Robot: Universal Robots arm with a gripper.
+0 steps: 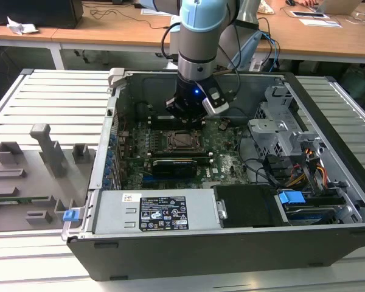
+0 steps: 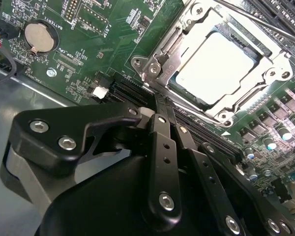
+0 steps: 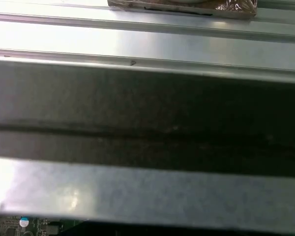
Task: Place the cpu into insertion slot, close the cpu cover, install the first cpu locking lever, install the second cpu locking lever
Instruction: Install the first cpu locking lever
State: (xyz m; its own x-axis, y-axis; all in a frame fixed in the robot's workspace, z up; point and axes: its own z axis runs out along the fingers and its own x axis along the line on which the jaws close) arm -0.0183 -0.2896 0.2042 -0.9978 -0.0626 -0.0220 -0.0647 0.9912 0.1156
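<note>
1. The cpu is sitting in the insertion slot, with the cpu cover lying down around it.
2. The claw is hovering just beside the socket, its fingers pressed together, gripping nothing.
3. Risk: a locking lever might be slipping off such narrow tips, or they could be scraping the green board.

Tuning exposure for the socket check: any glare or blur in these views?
Second wrist view: the cpu lid is blown out to near white, and the cover frame shows bright highlights; the pincer links up close look soft. First wrist view: the case wall is blurred, with overexposed bands above it. Exterior view: even light, cpu readable, no strong glare.
</note>
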